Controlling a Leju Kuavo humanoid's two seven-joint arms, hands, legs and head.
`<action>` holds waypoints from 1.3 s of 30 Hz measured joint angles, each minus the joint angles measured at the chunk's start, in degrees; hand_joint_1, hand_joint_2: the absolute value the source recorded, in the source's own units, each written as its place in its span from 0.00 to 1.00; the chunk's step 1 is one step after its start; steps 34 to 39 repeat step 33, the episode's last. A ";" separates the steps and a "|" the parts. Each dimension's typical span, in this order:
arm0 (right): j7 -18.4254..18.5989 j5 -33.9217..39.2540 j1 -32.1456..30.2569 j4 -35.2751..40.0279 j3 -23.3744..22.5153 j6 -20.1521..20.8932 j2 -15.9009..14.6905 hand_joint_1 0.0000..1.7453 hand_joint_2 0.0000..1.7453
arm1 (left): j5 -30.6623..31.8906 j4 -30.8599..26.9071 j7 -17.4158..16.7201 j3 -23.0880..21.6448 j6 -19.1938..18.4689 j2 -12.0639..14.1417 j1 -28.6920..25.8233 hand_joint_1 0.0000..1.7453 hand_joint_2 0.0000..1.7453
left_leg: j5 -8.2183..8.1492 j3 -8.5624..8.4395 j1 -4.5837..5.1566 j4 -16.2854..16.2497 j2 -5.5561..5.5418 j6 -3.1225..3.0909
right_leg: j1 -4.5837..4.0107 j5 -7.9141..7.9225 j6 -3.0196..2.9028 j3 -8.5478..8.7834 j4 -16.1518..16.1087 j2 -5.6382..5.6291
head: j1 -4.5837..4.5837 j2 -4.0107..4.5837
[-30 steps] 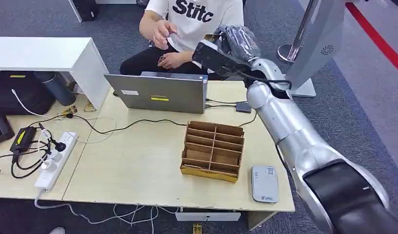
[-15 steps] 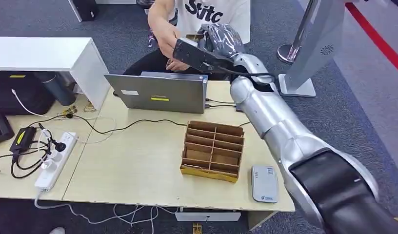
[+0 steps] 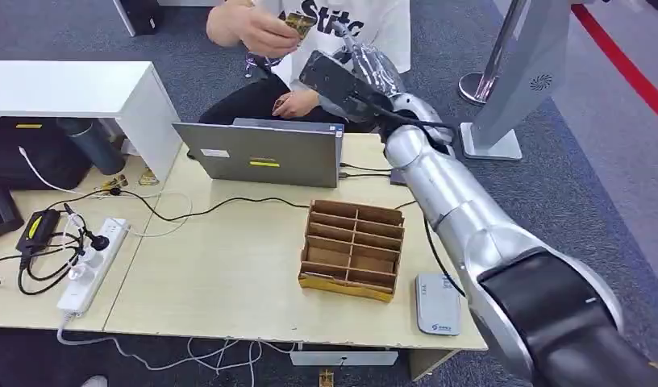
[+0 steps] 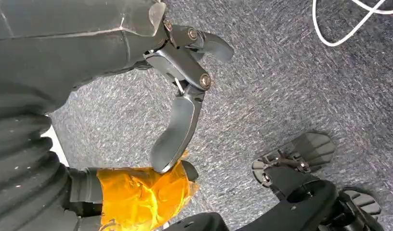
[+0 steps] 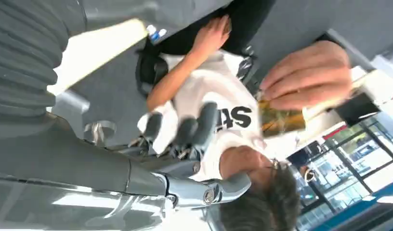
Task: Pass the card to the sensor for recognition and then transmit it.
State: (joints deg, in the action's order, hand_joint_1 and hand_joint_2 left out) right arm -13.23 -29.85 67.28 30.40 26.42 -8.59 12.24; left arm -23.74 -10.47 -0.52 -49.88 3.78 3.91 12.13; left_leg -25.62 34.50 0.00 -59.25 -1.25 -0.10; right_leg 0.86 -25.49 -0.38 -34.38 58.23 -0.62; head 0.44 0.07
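The card (image 3: 298, 24) is a small golden-brown piece, pinched in a seated person's raised hand (image 3: 268, 32) beyond the laptop. The right wrist view shows the same card (image 5: 280, 120) under that person's fingers. My right hand (image 3: 368, 66) reaches out past the table's far edge, just right of and below the card, with its fingers (image 5: 192, 129) apart and nothing in them. The sensor (image 3: 437, 304), a flat grey-white reader, lies at the table's front right corner. My left hand (image 4: 185, 86) hangs over grey carpet, fingers spread and empty.
A wooden divided box (image 3: 352, 250) stands mid-table beside the sensor. An open laptop (image 3: 261, 153) sits at the far edge with cables running left to a power strip (image 3: 92, 266). A white cabinet (image 3: 76, 89) stands at the left, a grey stand (image 3: 519, 72) at the right.
The person has taken the card from my right hand and lifted it up and away. My right hand now holds nothing and has shifted slightly right.
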 joint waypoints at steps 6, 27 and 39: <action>-2.97 5.75 -0.68 -0.04 -5.79 0.65 -3.04 0.00 1.00 | -1.01 0.00 0.63 0.00 0.70 0.13 -0.93 0.00 1.00 | 0.00 0.01 0.00 -0.01 -0.03 0.00 | 0.00 0.04 0.05 0.01 -0.03 0.02 | 0.00 0.00; -16.26 41.66 -32.97 8.18 -42.76 16.24 -27.67 0.00 1.00 | -7.06 0.00 6.16 2.21 4.22 1.73 -6.94 0.00 1.00 | -0.34 0.10 0.01 -0.05 -0.60 -0.56 | -0.08 -0.18 0.38 0.33 -0.43 0.65 | 0.02 0.00; -14.66 49.83 -44.13 9.40 -54.87 23.26 -28.17 0.00 1.00 | -8.15 0.00 6.75 3.26 4.65 1.73 -7.22 0.00 1.00 | -0.45 0.11 0.00 -0.01 -0.61 -0.53 | -0.09 -0.31 0.42 0.30 -0.42 0.67 | 0.02 0.00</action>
